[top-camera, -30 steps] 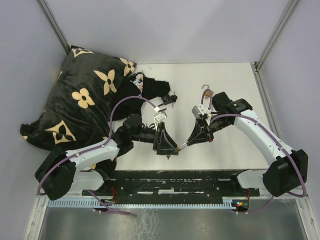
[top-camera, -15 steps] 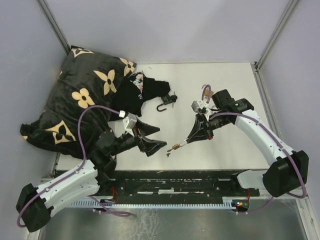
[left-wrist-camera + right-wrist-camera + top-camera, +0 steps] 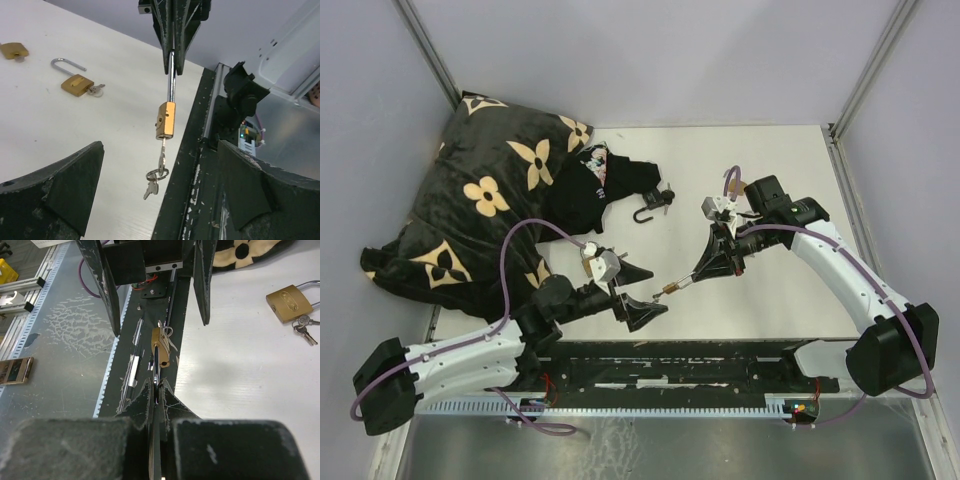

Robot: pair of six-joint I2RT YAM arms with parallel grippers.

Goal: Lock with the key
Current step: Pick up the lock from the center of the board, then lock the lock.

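Observation:
My right gripper (image 3: 702, 273) is shut on the steel shackle of a small brass padlock (image 3: 671, 289) and holds it above the table's front edge. In the right wrist view the shackle sits pinched in the right gripper (image 3: 156, 384), with the padlock body (image 3: 160, 342) beyond. A key (image 3: 162, 156) sticks in the padlock (image 3: 165, 120), and a ring with a second key (image 3: 152, 186) hangs from it. My left gripper (image 3: 658, 290) is open, its jaws wide on either side of the key without touching it, as the left wrist view (image 3: 160, 147) shows.
A brass padlock with an open shackle (image 3: 77, 83) and another (image 3: 13, 50) lie on the white table (image 3: 60, 130). A further padlock with keys (image 3: 287, 302) lies by the black flowered pillow (image 3: 490, 190). The black base rail (image 3: 720, 365) runs along the front.
My left arm pulled back from the padlock toward the pillow, then swung forward again; its open gripper now straddles the hanging key. The right gripper and padlock shifted only slightly.

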